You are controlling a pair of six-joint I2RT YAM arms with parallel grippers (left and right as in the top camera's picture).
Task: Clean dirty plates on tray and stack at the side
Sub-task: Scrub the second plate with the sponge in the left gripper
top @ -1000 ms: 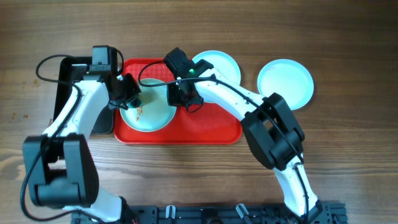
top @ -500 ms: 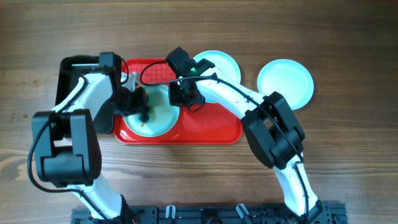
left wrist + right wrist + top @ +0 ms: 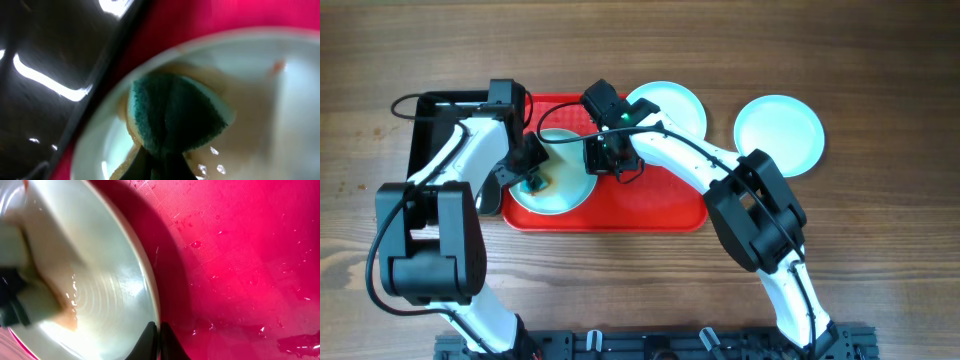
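Pale mint-white and glossy with water, the dirty plate [image 3: 568, 186] lies on the left part of the red tray [image 3: 655, 200], whose textured plastic is beaded with drops. A brownish film smears the plate's round bowl. The left hand [image 3: 159, 167] pinches a green-faced sponge [image 3: 175, 112] pressed onto the plate near its rim. The right hand [image 3: 159, 339] is closed narrow on the plate's raised rim. A second plate [image 3: 672, 103] sits at the tray's far right corner, and a third plate [image 3: 778, 133] lies on the wood-grain desk [image 3: 880, 250]. A glossy black tray [image 3: 430, 140] lies just left of the red one.
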